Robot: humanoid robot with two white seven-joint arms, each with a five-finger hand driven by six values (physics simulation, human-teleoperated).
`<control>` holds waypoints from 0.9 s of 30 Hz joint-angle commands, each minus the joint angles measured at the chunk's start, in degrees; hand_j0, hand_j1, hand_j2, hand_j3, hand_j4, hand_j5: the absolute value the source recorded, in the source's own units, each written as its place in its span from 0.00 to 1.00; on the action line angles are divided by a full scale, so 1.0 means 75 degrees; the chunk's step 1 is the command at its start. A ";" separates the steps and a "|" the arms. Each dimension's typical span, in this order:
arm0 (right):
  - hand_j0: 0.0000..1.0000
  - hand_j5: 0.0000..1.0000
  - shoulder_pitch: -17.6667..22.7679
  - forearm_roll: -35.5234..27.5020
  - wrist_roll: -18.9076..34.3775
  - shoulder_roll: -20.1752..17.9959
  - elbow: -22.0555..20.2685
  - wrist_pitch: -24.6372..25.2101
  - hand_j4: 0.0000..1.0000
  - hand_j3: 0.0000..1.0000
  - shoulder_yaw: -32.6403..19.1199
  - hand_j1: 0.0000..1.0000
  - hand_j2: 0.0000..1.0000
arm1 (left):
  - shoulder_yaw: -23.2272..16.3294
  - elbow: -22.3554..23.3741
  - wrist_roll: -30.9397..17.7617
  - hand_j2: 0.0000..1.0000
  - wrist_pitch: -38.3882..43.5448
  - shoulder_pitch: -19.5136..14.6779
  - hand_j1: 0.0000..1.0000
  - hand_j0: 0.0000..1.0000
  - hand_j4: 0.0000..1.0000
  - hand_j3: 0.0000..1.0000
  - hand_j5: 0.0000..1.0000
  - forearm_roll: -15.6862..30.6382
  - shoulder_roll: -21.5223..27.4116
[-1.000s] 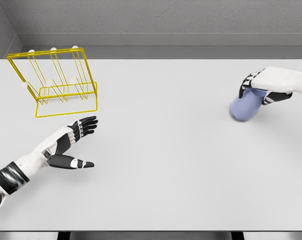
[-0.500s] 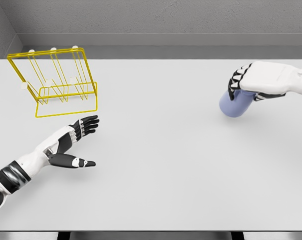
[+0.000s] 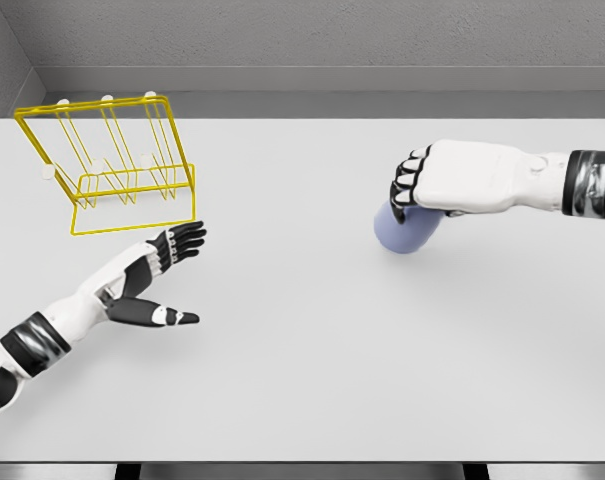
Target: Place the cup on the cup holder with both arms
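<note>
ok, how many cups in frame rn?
1. The blue cup is right of table centre, gripped from above by the right hand. None sit on the yellow cup holder at far left; the left hand holds nothing.

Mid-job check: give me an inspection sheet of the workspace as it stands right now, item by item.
Surface: white table, flat.
Job's things: blue cup held right of centre; yellow wire cup holder at far left, no cup on it.
Clutter: nothing seen.
Hands: right hand curled over the cup; left hand open, fingers spread, just below the holder.
Cables: nothing seen.
Surroundings: grey wall behind the table.
</note>
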 commanded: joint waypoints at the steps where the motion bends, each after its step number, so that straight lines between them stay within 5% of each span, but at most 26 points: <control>1: 0.49 0.49 0.0000 -0.0005 -0.0008 0.0379 -0.0008 0.0027 0.49 0.49 0.0010 0.49 0.49 | -0.0049 0.0008 -0.0001 1.00 0.0181 0.0000 1.00 1.00 1.00 1.00 1.00 -0.0025 -0.0160; 17: 0.49 0.49 -0.0023 0.0604 -0.0008 0.1961 -0.0020 0.0027 0.49 0.49 0.0760 0.49 0.49 | -0.0061 0.0348 -0.0001 1.00 0.0181 -0.0023 1.00 1.00 1.00 1.00 1.00 -0.0025 -0.0371; 27: 0.49 0.49 -0.0023 0.0663 -0.0008 0.2313 -0.0008 0.0027 0.49 0.49 0.1206 0.49 0.49 | -0.0061 0.0360 -0.0001 1.00 0.0181 -0.0059 1.00 1.00 1.00 1.00 1.00 -0.0025 -0.0418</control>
